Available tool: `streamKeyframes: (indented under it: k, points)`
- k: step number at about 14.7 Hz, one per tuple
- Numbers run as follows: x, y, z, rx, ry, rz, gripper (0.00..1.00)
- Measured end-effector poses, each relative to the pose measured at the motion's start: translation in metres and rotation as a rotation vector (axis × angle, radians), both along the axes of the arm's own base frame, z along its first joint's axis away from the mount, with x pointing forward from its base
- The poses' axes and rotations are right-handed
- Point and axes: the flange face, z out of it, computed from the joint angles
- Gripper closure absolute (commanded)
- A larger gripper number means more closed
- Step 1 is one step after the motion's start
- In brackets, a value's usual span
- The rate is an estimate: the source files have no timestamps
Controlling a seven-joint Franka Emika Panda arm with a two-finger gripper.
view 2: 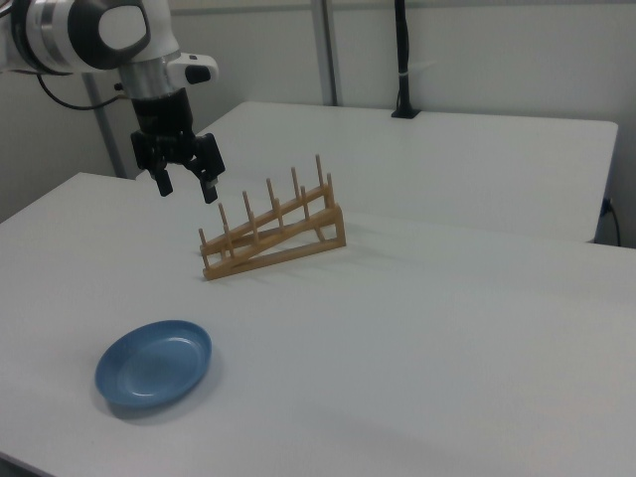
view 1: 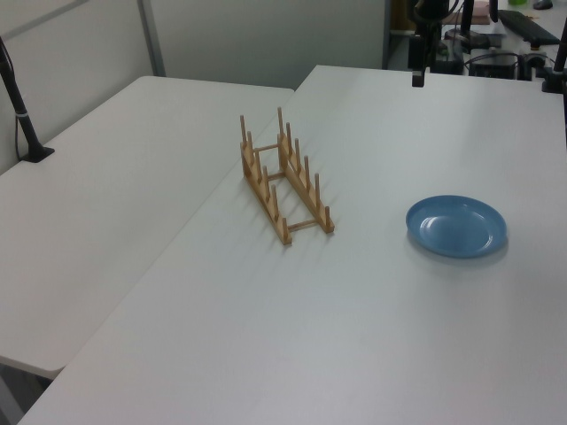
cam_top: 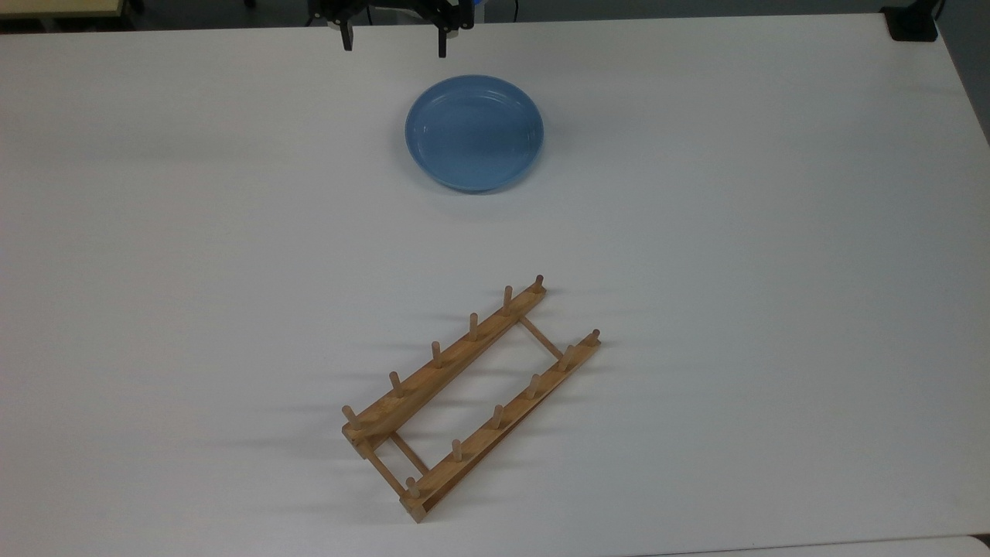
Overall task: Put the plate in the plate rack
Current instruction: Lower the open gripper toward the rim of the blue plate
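**Plate lies flat below the open fingers, rack well apart**

The gripper (cam_top: 394, 42) hangs at the top centre of the top view, its two fingers (cam_top: 347, 37) spread wide with nothing between them. The plate (cam_top: 474, 132) lies flat on the white bench (cam_top: 773, 232), rim up, just below and a little to the right of the gripper in the top view. In the right view the gripper (view 2: 185, 182) sits high in the upper left, and the plate (view 2: 154, 364) rests in the lower left, nearly straight beneath it. So the coming move is, by my judgement, mostly a descent, ending with one finger inside the rim and one outside.

The plate rack (cam_top: 470, 398) stands in the lower centre of the top view, well apart from the plate. Its long axis runs diagonally, from lower left to upper right. In the left view the plate rack (view 1: 283, 181) is at centre and the plate (view 1: 456, 226) at right.

Count: one plate, one rack, two rails, six pegs on each rail, one arm.
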Motion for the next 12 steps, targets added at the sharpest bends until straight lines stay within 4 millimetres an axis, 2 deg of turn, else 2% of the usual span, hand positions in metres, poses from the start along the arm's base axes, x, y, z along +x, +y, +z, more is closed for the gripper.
streamKeyframes:
  k: [9, 12]
  points:
    - [0.0003, -0.008, -0.0007, 0.0, 0.002, -0.007, 0.0]
    - [0.0007, -0.0067, -0.007, 0.003, 0.022, 0.102, 0.0]
